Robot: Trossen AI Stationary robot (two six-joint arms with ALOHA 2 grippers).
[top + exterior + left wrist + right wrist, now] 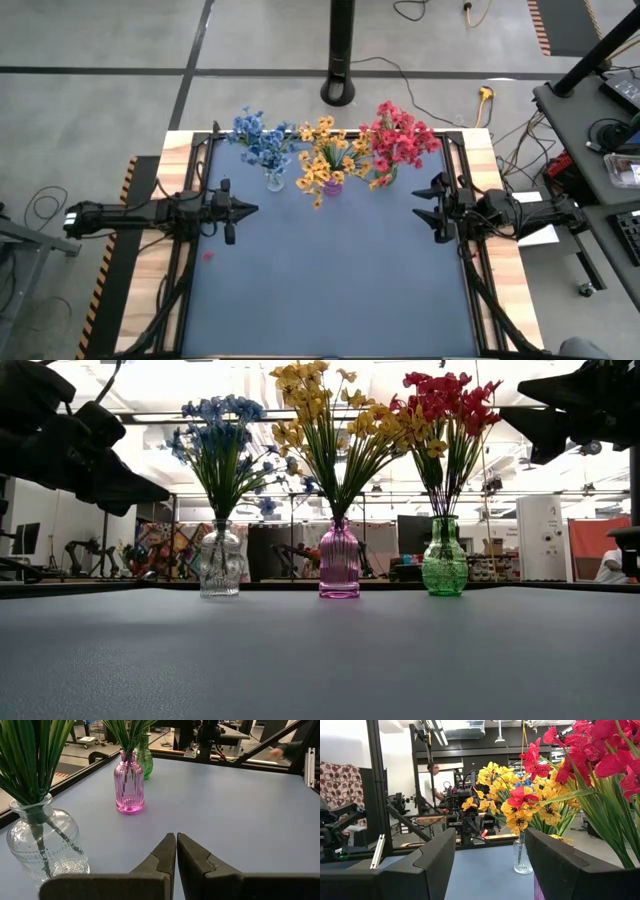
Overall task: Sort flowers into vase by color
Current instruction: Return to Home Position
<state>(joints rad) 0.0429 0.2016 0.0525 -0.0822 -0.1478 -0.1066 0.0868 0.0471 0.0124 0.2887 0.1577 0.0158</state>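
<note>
- The left gripper (250, 209) hangs above the left part of the tabletop (330, 290). Its two fingers are pressed together with nothing between them, and they point toward the centre.
- The right gripper (417, 201) hangs above the right part, facing the left one. Its fingers are spread apart and hold nothing.
- Near the left gripper, toward the far edge, stands the transparent vase (220, 565) with the blue flowers (260, 138) in it.
- Next in the row, in the middle, the violet vase (339, 560) holds the yellow flowers (328, 152).
- At the right end of the row, near the right gripper, the green vase (444, 560) holds the red flowers (402, 138).
- The three vases stand upright in a line along the far side of the tabletop, apart from one another. The blossoms of neighbouring bunches reach into each other.
- A small red speck (208, 255) lies on the tabletop, near the left gripper on its near side.
</note>
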